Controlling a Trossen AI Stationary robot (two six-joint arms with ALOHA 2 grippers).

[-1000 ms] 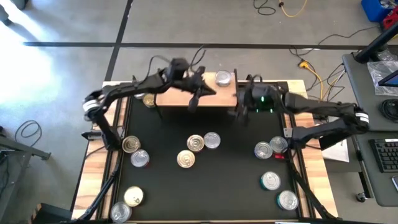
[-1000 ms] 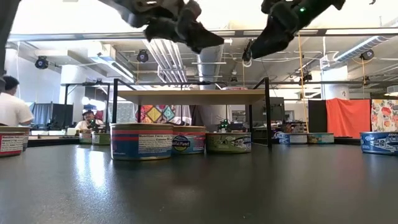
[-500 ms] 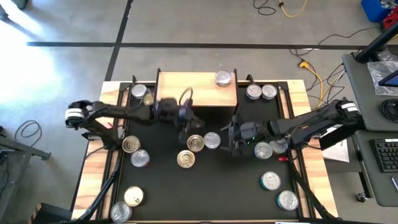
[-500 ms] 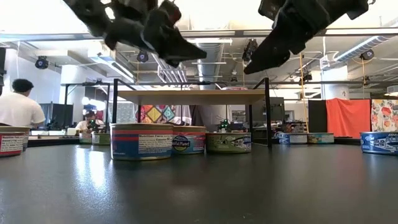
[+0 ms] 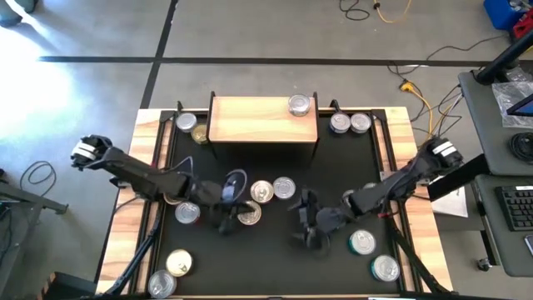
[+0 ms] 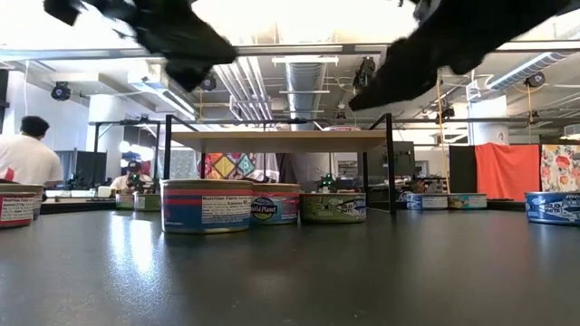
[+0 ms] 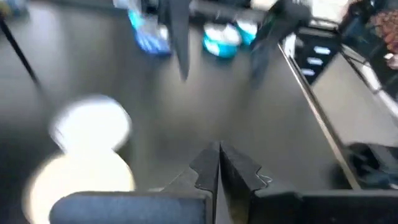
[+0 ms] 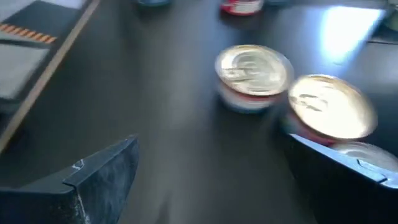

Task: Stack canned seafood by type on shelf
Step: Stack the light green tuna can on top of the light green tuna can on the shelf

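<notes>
Black and wood-rimmed, the table [image 5: 275, 258] carries a light-wood shelf [image 5: 262, 121] at its far edge, with one silver-lidded can [image 5: 299, 105] resting on the shelf's far right part. Two cans [image 5: 191, 127] sit at the table's far left corner beside the shelf, and two more [image 5: 349, 123] at the far right corner. Three cans [image 5: 264, 196] cluster near the middle of the table, one with a gold lid [image 5: 249, 214] closest to the near edge. Near the left rim lie a gold-lidded can [image 5: 175, 194] and a silver one [image 5: 186, 213]; two more [image 5: 171, 273] sit at the near left corner. Toward the near right corner are two cans [image 5: 374, 255], and another pair [image 5: 360, 198] sits by the right rim, partly under the right arm.

The left gripper [image 5: 229, 218] hangs low over the middle cluster, just beside the gold-lidded can; its wrist view shows its fingers [image 7: 211, 174] pressed together with nothing between them. The right gripper [image 5: 310, 233] hangs over bare tabletop to the right of that cluster, its fingers [image 8: 102, 171] spread wide apart and holding nothing, with two cans [image 8: 292, 93] lying ahead of them.

In the low view a person in white [image 6: 25, 158] sits in the room behind the table.
</notes>
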